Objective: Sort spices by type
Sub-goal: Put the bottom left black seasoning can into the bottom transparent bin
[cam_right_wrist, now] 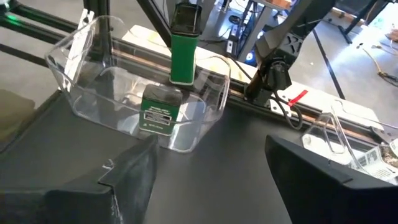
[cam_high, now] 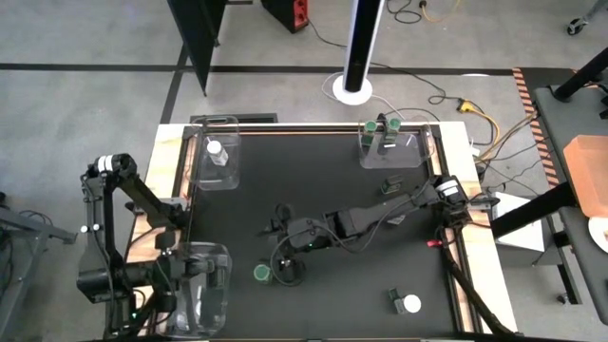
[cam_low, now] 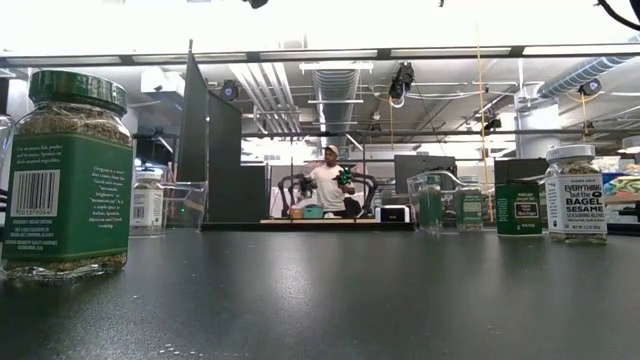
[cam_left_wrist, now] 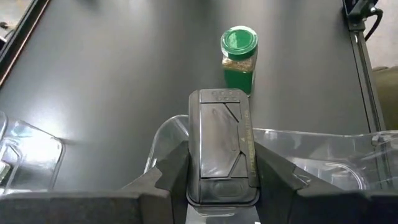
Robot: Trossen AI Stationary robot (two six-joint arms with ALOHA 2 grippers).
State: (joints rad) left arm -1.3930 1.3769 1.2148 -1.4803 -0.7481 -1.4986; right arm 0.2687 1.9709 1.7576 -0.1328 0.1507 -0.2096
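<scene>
Overhead first: the left gripper (cam_left_wrist: 222, 179) sits at the near left corner over a clear tray (cam_high: 220, 255). What it carries is hidden there. The left wrist view shows it: the fingers are narrowed on a dark-lidded rectangular tin (cam_left_wrist: 222, 134), with a green-lidded jar (cam_left_wrist: 239, 57) upright on the mat beyond the tray. Only the right wrist view shows the tin's green body hanging above the tray, and a second tin (cam_right_wrist: 158, 111) standing inside it.

The right gripper (cam_right_wrist: 208, 149) is at mid-table just beside that green-lidded jar, with its fingers wide and nothing between them.

The low view adds a label: the white-lidded jar (cam_low: 572, 195) on the mat reads "Everything but the Bagel", and a green tin (cam_low: 519, 208) stands just beside it. A person (cam_low: 328, 185) sits far behind the table.

Counts:
- Clear trays: three.
- Green round lids: three. Two are in the far right tray (cam_high: 418, 157) and one is on the mat.
- White round lids: two. One (cam_high: 216, 150) is in the far left tray (cam_high: 233, 180) and one is on the mat.
- Green tins: at least four.
</scene>
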